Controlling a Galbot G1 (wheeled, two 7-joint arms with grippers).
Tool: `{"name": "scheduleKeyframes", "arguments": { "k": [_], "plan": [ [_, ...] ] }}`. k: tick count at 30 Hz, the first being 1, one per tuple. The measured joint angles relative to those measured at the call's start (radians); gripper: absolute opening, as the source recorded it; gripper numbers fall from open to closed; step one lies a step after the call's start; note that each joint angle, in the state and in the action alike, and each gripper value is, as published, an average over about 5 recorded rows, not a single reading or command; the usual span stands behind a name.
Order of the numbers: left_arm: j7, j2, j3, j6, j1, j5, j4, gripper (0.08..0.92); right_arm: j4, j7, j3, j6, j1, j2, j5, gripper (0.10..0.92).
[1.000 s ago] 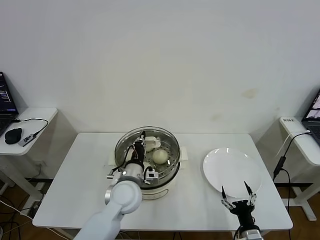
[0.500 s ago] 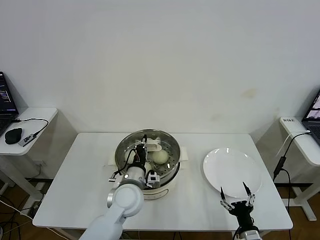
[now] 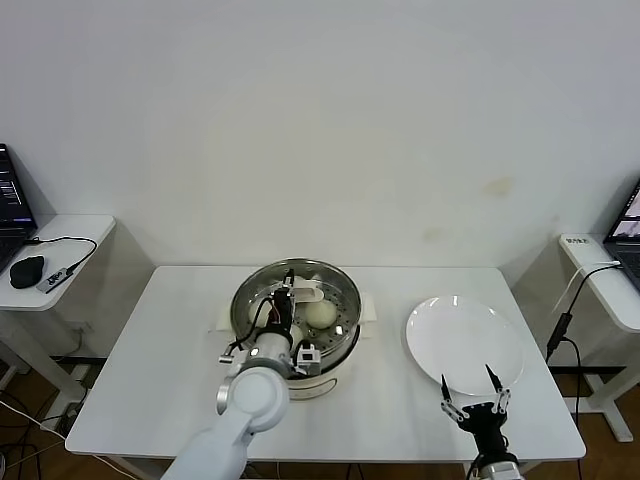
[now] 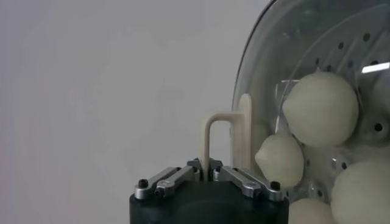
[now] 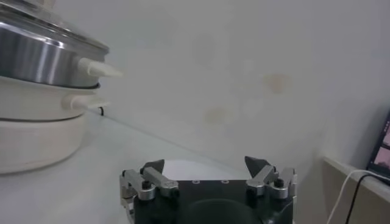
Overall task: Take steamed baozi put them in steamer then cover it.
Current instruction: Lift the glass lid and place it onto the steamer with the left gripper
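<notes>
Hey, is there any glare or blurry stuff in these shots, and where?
Head view: even light, with bright glints on the steel steamer rim and a sheen on the plate. Left wrist view: a white streak of glare on the glass lid, buns soft-edged through it. Right wrist view: the nearby steamer looks soft, and the wall shows faint stains.
</notes>
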Motion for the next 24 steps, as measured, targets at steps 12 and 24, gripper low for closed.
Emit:
{"name": "scheduleKeyframes", "arguments": {
  "k": [12,24],
  "plan": [
    [-0.005,-0.014,-0.005,-0.005,0.006,-0.001,0.001,0.153,-0.002,-0.002,-0.004,0.001,0.000,-0.002,-0.002,0.823],
    [-0.020,0.006,-0.024,-0.008,0.050,-0.015,-0.061,0.475,-0.002,-0.003,-0.002,0.002,-0.005,-0.008,-0.002,0.823]
  ]
}}
